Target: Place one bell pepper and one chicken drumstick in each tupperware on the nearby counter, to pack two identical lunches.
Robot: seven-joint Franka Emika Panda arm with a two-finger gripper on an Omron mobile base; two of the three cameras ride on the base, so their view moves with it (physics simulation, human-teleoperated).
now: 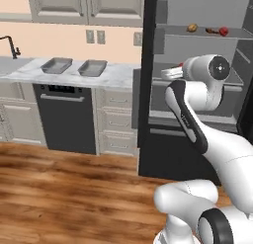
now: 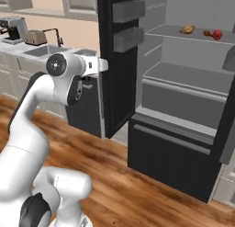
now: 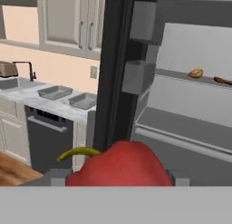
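I see the open black fridge (image 2: 174, 106), then the white marble counter (image 1: 118, 75) carrying 2 empty shallow grey tupperware trays (image 1: 57, 65) (image 1: 92, 67). My gripper (image 3: 118, 175) is clamped on 1 glossy red bell pepper (image 3: 120, 166). Another red pepper (image 2: 217, 35), a brown drumstick (image 2: 208, 33) and a golden-orange drumstick (image 2: 187, 29) sit on the fridge shelf.

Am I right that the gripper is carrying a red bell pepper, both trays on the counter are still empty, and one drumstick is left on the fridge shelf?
Not quite: two drumsticks remain on the fridge shelf, a golden drumstick and a dark drumstick, as the right base view shows. The gripper does hold a bell pepper, and both trays look empty.
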